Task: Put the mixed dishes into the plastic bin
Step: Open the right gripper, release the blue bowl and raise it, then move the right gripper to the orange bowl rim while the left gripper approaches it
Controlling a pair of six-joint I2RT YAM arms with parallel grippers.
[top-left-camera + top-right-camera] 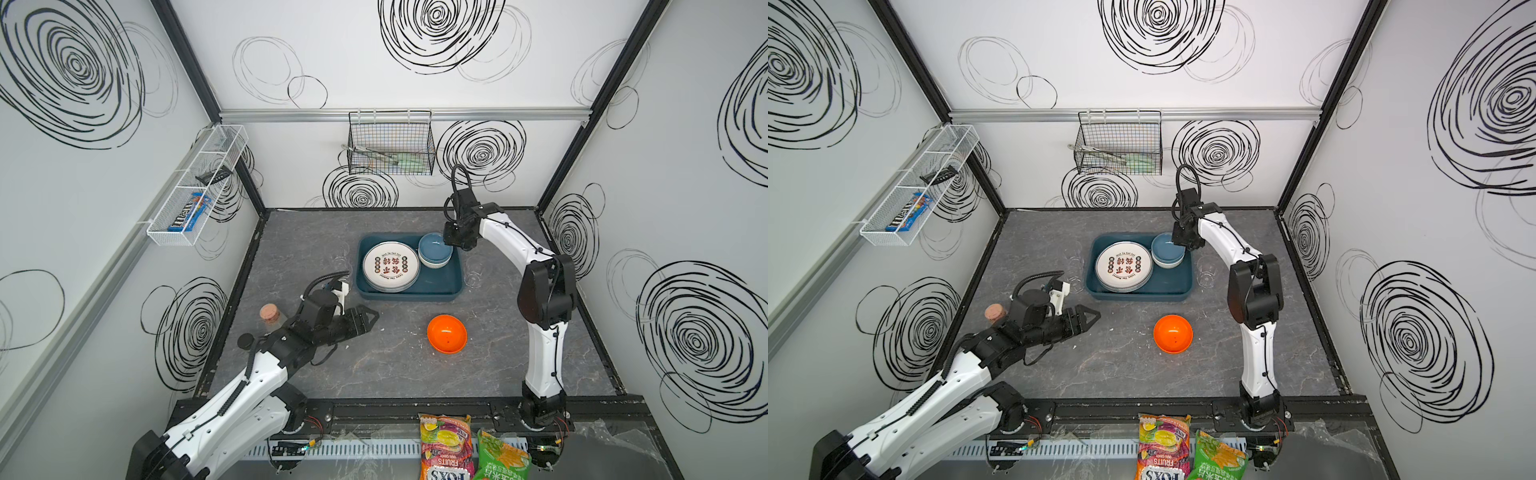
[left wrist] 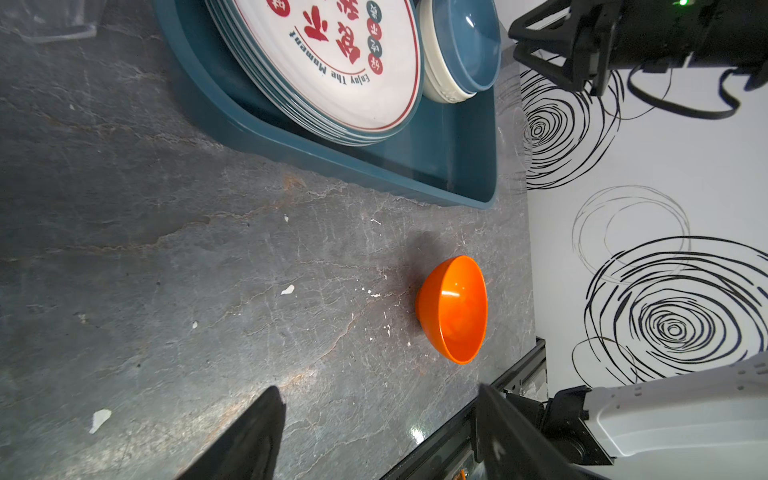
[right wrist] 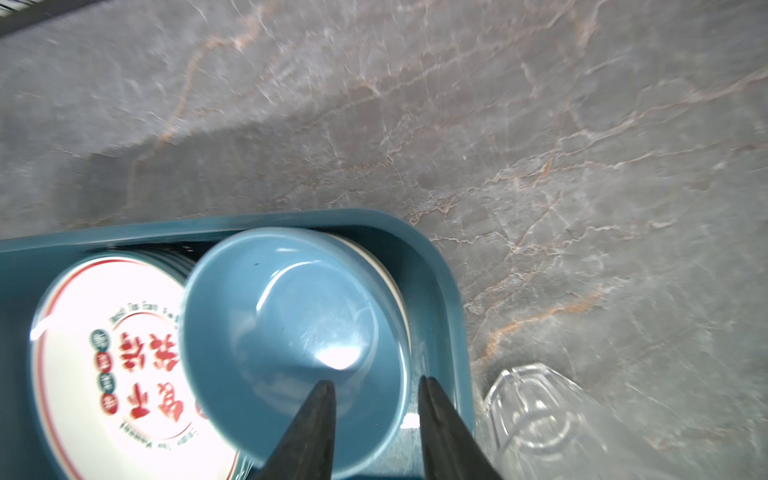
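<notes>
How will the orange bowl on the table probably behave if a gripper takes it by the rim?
The orange bowl looks glossy, so its rim may slip. Its base looks narrow under a wide rim, so a push might tip it.

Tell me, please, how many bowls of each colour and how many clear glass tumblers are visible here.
Round blue bowl: 1
Round cream bowl: 1
Round orange bowl: 1
Clear glass tumblers: 2
Total: 5

Both top views high overhead, wrist views low and close, all sharing the plastic bin [image 1: 409,296]
</notes>
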